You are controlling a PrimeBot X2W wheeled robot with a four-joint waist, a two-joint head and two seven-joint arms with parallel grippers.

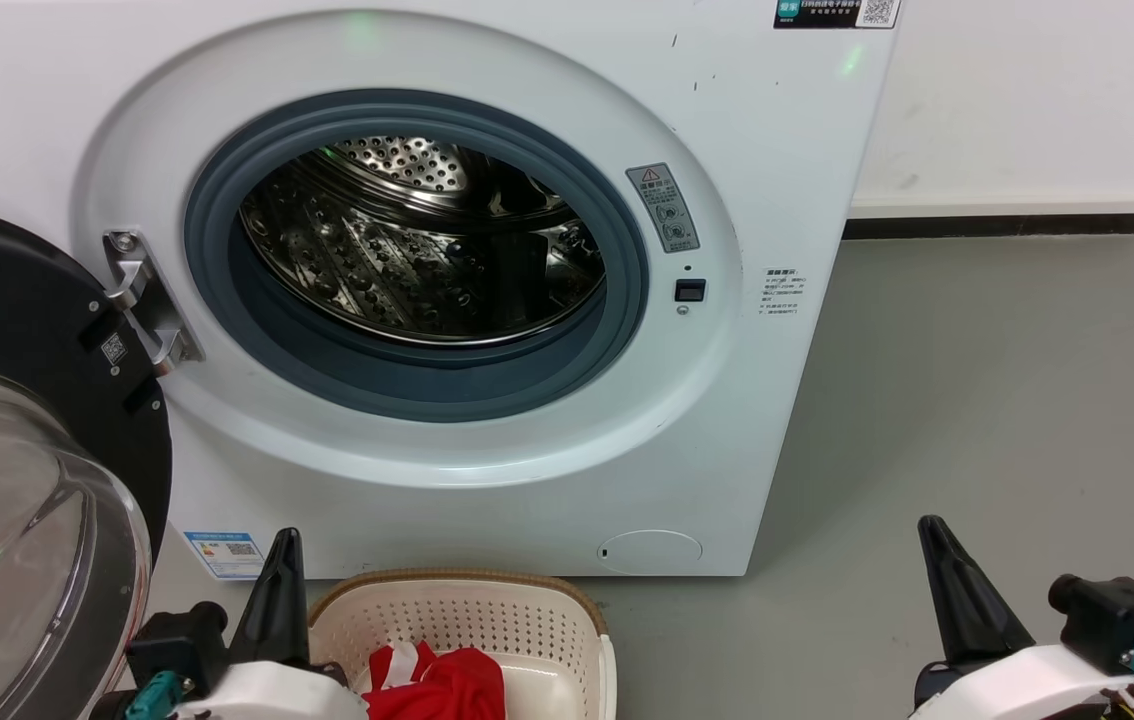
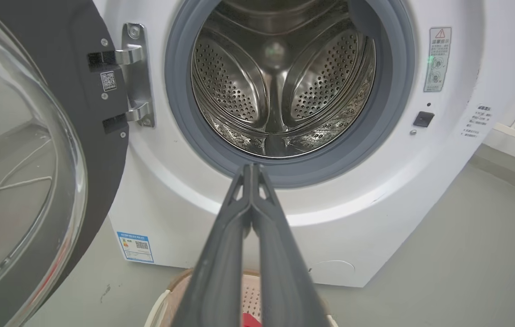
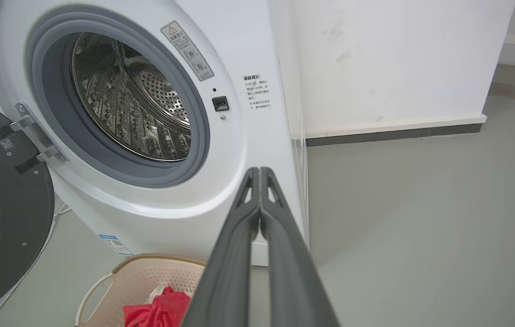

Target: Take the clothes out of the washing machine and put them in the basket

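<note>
Both pairs of jaws are closed with nothing between them; in each wrist view the two dark fingers [image 2: 221, 254] lie pressed together. The left gripper [image 2: 252, 169] points at the lower seal [image 2: 321, 167] of the washer [image 1: 727, 150]; the right gripper [image 3: 259, 171] points at the washer's right front edge, to the side of the seal; the door [image 1: 17, 300] stands swung open at the washer's left.

The clothes [image 1: 447, 685] are not in the washer; they lie as a crumpled red heap with some white in the basket [image 1: 467, 610], which stands on the floor [image 1: 977, 400] directly in front of the washer, below the seal. The drum [image 2: 239, 77] shows only bare steel in all three views; I see no red fabric there, though its nearest lower part is partly hidden behind the seal.

So the deciding relation is this: from the jaws the clothes lie below, while the drum lies ahead and higher; the heap has no clear long axis. The left gripper is the nearer one, just beside the basket's left rim; the right gripper is well apart from it. I judge the task finished or nearly so; only a last check of the drum's bottom seems to remain.
</note>
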